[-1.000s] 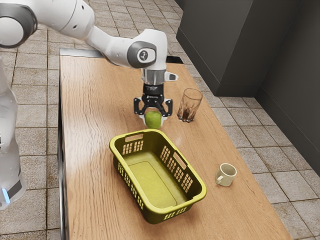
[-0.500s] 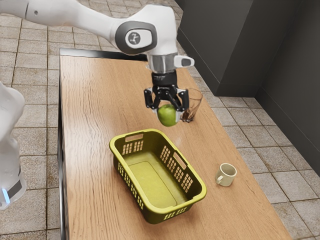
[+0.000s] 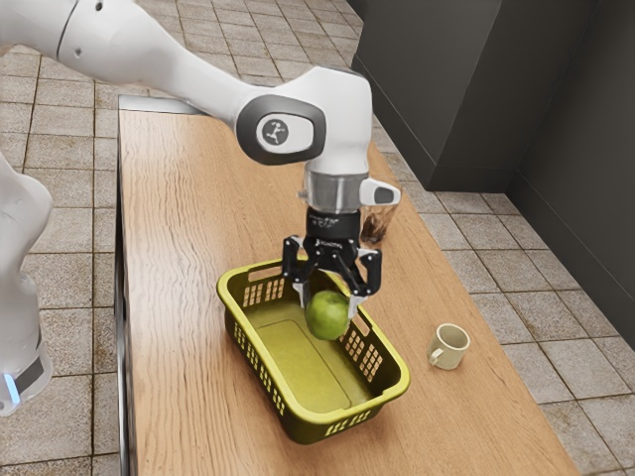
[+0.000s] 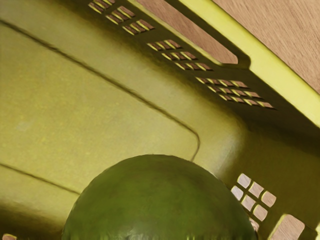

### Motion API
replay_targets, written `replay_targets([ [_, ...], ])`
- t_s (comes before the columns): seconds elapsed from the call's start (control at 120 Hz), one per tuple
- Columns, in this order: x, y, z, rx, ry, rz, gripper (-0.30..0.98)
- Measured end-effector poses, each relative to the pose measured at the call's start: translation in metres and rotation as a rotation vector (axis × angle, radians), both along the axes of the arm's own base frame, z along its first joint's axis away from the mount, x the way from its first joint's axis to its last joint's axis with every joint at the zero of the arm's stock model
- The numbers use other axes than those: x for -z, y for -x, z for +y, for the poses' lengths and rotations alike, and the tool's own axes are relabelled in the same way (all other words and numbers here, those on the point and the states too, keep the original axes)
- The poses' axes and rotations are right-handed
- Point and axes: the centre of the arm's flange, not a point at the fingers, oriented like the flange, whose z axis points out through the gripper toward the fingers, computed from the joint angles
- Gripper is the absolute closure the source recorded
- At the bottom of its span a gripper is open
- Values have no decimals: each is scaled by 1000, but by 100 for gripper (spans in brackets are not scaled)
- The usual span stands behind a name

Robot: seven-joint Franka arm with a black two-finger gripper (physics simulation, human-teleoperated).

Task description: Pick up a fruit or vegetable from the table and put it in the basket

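Observation:
My gripper (image 3: 329,305) points down over the end of the yellow-green basket (image 3: 271,355) nearer the glass, its two fingers shut on a green apple (image 3: 326,315) from opposite sides. The apple hangs within the basket's outline; whether its underside is below the rim I cannot tell. In the wrist view the round top of the apple (image 4: 157,200) lies under my hand, with the basket floor (image 4: 95,115) beyond it and a slotted side wall close by.
A clear glass (image 3: 376,224) with dark contents stands behind the gripper, partly hidden by it. Toward the exterior view's right, a small pale mug (image 3: 450,347) stands beside the basket on the wooden table (image 3: 189,218).
The apple, off to the glass side of the basket before, has been lifted and carried in my gripper to over the basket, lowering over the last half second. Basket, glass and mug have stayed put.

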Motion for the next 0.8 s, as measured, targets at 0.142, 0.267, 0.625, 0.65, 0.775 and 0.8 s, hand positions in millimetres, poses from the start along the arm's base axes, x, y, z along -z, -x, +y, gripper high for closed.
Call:
replay_targets([
  [0.142, -1, -1, 2, -33, 8, 10, 5],
  [0.267, -54, -53, 38, -183, 15, -65, 2],
  [0.625, -135, -95, 266, -975, -78, 235, 0],
  [0.65, -134, -92, 282, -1028, -74, 256, 0],
  [0.775, -130, -68, 362, -1283, -44, 339, 0],
  [0.8, -130, -62, 378, -1331, -37, 352, 0],
])
